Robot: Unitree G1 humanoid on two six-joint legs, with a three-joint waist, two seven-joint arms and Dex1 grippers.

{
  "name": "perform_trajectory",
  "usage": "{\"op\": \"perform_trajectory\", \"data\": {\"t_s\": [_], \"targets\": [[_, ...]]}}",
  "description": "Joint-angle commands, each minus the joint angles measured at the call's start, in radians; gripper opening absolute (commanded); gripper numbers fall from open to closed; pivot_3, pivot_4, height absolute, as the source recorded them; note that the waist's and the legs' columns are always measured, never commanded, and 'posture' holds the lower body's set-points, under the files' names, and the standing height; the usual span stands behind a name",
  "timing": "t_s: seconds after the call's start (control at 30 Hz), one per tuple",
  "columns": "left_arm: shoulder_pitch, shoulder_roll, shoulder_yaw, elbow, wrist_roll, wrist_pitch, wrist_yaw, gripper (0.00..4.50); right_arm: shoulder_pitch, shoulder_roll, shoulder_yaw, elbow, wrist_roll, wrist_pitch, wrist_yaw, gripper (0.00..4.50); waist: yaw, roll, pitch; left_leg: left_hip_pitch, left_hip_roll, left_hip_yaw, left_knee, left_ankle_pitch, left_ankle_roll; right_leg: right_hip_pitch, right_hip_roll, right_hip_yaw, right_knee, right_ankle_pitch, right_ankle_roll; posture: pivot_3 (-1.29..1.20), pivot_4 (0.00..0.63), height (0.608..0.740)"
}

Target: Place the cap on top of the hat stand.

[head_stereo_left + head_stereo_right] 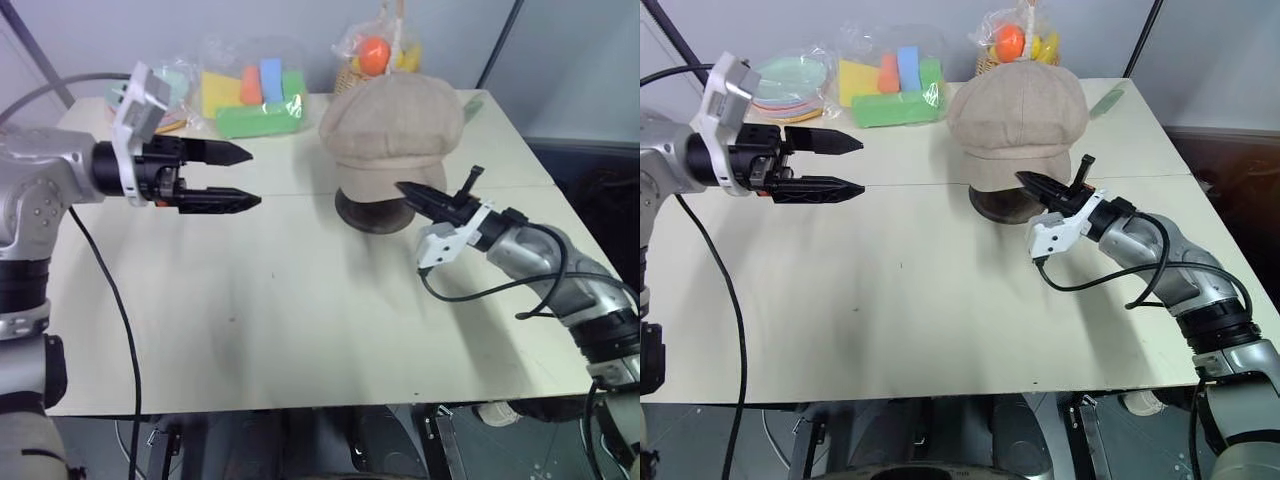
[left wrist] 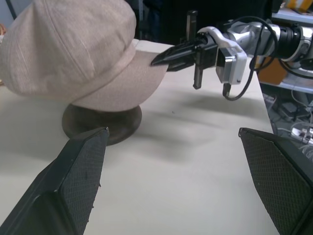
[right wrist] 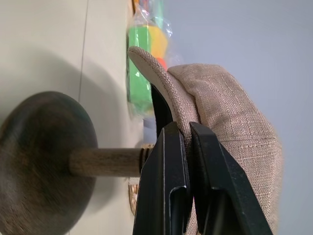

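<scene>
The beige cap (image 1: pixel 392 125) sits on top of the dark brown hat stand (image 1: pixel 365 212), covering its top; only the round base shows under it in the eye views. In the right wrist view the thin post (image 3: pixel 105 161) runs from the base up into the cap. My right gripper (image 1: pixel 402 188) points level at the cap from the right, and its fingers (image 3: pixel 168 161) are shut on the edge of the short brim. My left gripper (image 1: pixel 254 177) hovers open and empty, well to the left of the stand and pointing toward it.
Along the table's far edge lie a clear bag of coloured foam blocks (image 1: pixel 255 95), a bag of pale plates (image 1: pixel 790 85) and a wicker basket with toy fruit (image 1: pixel 375 55). A seam (image 1: pixel 290 193) crosses the bare white table (image 1: pixel 260 320) from left to right.
</scene>
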Motion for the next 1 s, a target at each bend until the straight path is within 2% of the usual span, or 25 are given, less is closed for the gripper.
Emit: {"op": "perform_trajectory", "data": {"t_s": [0.03, 0.13, 0.17, 0.23, 0.37, 0.43, 0.53, 0.6, 0.73, 0.9, 1.0], "targets": [[-0.015, 0.004, 0.045, -0.017, -0.011, -0.002, 0.004, 4.5, -0.008, 0.011, -0.043, -0.008, 0.03, 0.021, 0.029, 1.47, 0.0, 0.0, 0.0, 0.0, 0.0, 0.0, 0.0, 0.0, 0.0, 0.0, 0.0, 0.0, 0.0, 0.0, 0.0, 0.0, 0.15, 0.74], [-0.017, 0.003, 0.044, -0.011, -0.009, -0.006, 0.003, 4.5, 0.02, 0.009, -0.059, -0.036, 0.025, 0.046, 0.047, 2.88, 0.003, 0.0, 0.0, 0.0, 0.0, 0.0, 0.0, 0.0, 0.0, 0.0, 0.0, 0.0, 0.0, 0.0, 0.0, 0.0, 0.15, 0.74], [-0.018, 0.002, 0.043, -0.007, -0.008, -0.007, 0.001, 4.5, 0.037, 0.005, -0.068, -0.06, 0.018, 0.06, 0.05, 3.57, 0.003, 0.0, 0.0, 0.0, 0.0, 0.0, 0.0, 0.0, 0.0, 0.0, -0.001, 0.0, 0.0, 0.0, 0.0, 0.0, 0.15, 0.74], [-0.018, 0.001, 0.043, -0.003, -0.007, -0.008, -0.001, 4.5, 0.065, 0.001, -0.086, -0.101, 0.005, 0.081, 0.056, 4.44, 0.003, 0.0, 0.0, 0.0, 0.0, 0.0, 0.0, 0.0, 0.0, 0.0, -0.001, 0.0, 0.0, 0.0, 0.0, 0.0, 0.15, 0.74], [-0.014, 0.007, 0.052, 0.008, 0.001, -0.016, -0.002, 4.5, 0.211, -0.035, -0.172, -0.244, 0.071, 0.144, 0.121, 4.44, 0.005, 0.0, 0.0, 0.0, 0.0, -0.001, 0.0, 0.0, 0.0, 0.0, 0.0, 0.0, 0.0, 0.0, 0.0, 0.0, 0.15, 0.74], [-0.006, 0.014, 0.062, 0.018, 0.007, -0.022, 0.0, 4.5, 0.315, -0.053, -0.243, -0.331, 0.217, 0.219, 0.209, 4.44, 0.006, 0.0, 0.0, 0.0, 0.0, -0.001, 0.0, 0.0, 0.0, 0.001, -0.001, 0.0, 0.0, 0.0, 0.0, 0.0, 0.15, 0.74], [0.018, 0.029, 0.079, 0.02, 0.015, -0.031, -0.003, 4.5, 0.417, -0.091, -0.398, -0.443, 0.586, 0.447, 0.401, 4.44, 0.004, 0.0, 0.0, 0.0, 0.0, -0.001, 0.001, 0.0, 0.0, 0.002, -0.001, 0.0, 0.0, 0.0, 0.0, 0.0, 0.15, 0.74], [0.031, 0.034, 0.086, 0.016, 0.016, -0.034, -0.003, 4.5, 0.447, -0.136, -0.492, -0.472, 0.77, 0.572, 0.525, 4.44, 0.002, 0.0, 0.0, 0.002, 0.001, -0.001, 0.001, 0.0, 0.0, 0.005, -0.002, 0.0, 0.0, 0.0, 0.0, 0.0, 0.15, 0.74], [0.039, 0.035, 0.092, 0.013, 0.014, -0.036, -0.003, 4.5, 0.413, -0.241, -0.66, -0.416, 1.045, 0.826, 0.711, 4.44, 0.003, 0.0, 0.0, 0.004, 0.001, -0.002, 0.001, 0.0, 0.001, 0.007, -0.001, -0.001, -0.001, 0.0, 0.0, 0.0, 0.15, 0.74], [0.036, 0.031, 0.088, 0.013, 0.017, -0.033, -0.007, 4.5, 0.331, -0.352, -0.731, -0.28, 1.283, 1.141, 0.914, 4.44, 0.004, 0.0, 0.001, 0.004, 0.001, -0.001, 0.001, 0.0, 0.001, 0.007, -0.002, -0.001, -0.002, 0.0, 0.0, 0.0, 0.15, 0.74], [0.028, 0.029, 0.092, 0.011, 0.009, -0.022, -0.008, 4.5, 0.27, -0.382, -0.746, -0.214, 1.385, 1.291, 0.974, 4.44, 0.006, 0.001, 0.001, 0.003, 0.001, -0.001, 0.001, -0.001, 0.001, 0.007, -0.002, -0.001, -0.002, 0.0, 0.0, 0.0, 0.15, 0.74]]}}
